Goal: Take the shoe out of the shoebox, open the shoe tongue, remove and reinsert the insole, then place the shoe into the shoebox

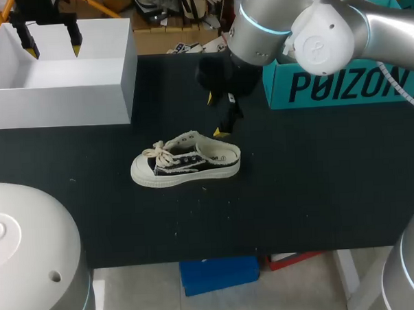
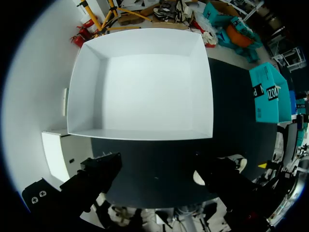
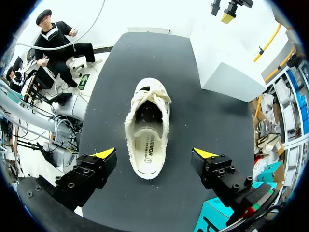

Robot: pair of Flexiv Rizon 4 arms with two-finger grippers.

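A matte black table (image 1: 318, 191) lies under even light, with a teal box (image 1: 341, 87) at its far right edge.

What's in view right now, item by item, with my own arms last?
shoe: one, cream and black with cream laces, lying on its sole mid-table, outside the box
insole: one, white, lying inside the shoe
shoebox: one, white, open and empty, far left of the table
teal box: one, teal, far right of the table
table: one, black
left arm: one, jaws open, yellow-tipped, above the shoebox
right arm: one, silver, jaws open above the shoe's heel end, not touching it
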